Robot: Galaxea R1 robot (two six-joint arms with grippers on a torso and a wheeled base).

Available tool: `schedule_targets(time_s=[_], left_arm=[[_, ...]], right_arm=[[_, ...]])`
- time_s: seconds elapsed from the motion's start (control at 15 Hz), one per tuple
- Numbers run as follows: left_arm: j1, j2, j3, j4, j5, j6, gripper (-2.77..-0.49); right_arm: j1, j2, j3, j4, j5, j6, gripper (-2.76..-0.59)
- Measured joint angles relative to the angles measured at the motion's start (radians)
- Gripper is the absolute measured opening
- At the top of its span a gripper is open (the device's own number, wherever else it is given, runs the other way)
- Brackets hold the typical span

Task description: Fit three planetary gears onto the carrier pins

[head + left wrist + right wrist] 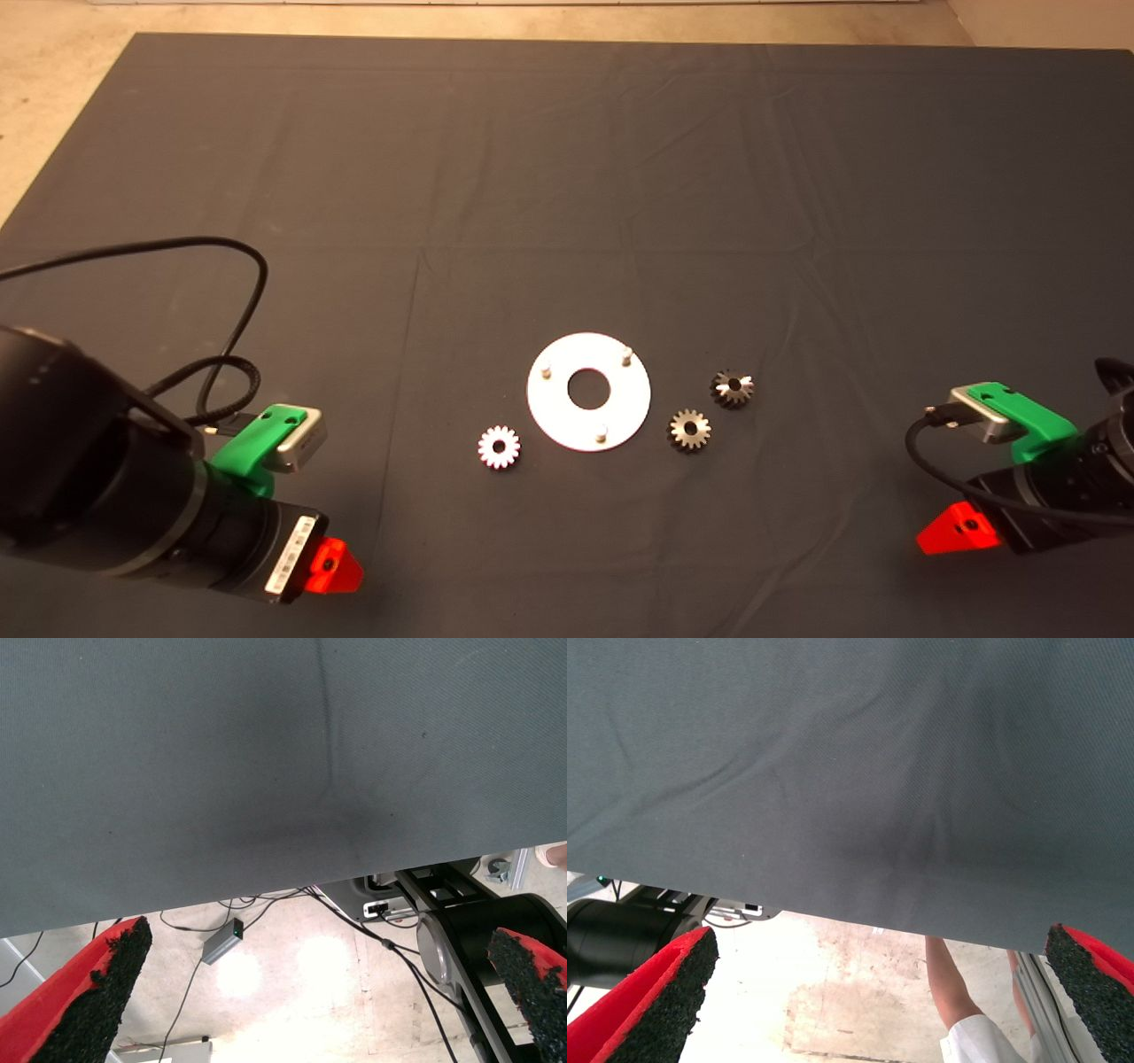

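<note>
A flat round white disc (588, 421) with a large centre hole lies on the dark mat (567, 177). Three short pale pins stand up from it: one (547, 371) near its left edge, one (626, 355) at its upper right, one (601, 433) near its lower edge. All three pins are bare. A bright silvery gear (499, 447) lies flat just beside the disc's lower left. A darker gear (688, 430) lies flat just off the disc's right edge. The third gear (732, 388), dark with bright glints, sits close beyond it, up and to the right; it looks slightly tilted.
</note>
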Motion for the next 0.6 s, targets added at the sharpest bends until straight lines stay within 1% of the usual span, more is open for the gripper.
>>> schedule_targets(time_s=[0.2,0.27,0.33,0.4,0.47,0.53,0.6], left_arm=[[0.000,0.006,0.000,0.000,0.001,-0.003,-0.51],[0.000,0.024,-0.003,-0.001,0.002,-0.004,-0.51],[0.000,0.065,-0.022,-0.007,0.003,-0.006,-0.51],[0.000,0.123,-0.061,-0.007,0.003,-0.009,-0.51],[0.000,0.197,-0.118,-0.006,0.003,-0.015,-0.51],[0.000,0.266,-0.175,-0.003,0.001,-0.033,-0.51],[0.000,0.316,-0.222,-0.001,-0.005,-0.060,-0.51]], right_arm=[[0.000,0.000,0.000,-0.001,0.000,0.000,-0.60],[0.000,0.000,0.000,-0.002,0.000,0.000,-0.60],[0.000,0.001,0.000,-0.002,0.000,0.000,-0.60],[0.000,0.001,0.000,-0.002,0.000,0.000,-0.60],[0.000,0.003,0.000,-0.002,0.000,0.000,-0.60],[0.000,0.006,0.000,-0.003,0.000,0.000,-0.60],[0.000,0.006,0.000,-0.003,0.000,0.000,-0.60]])
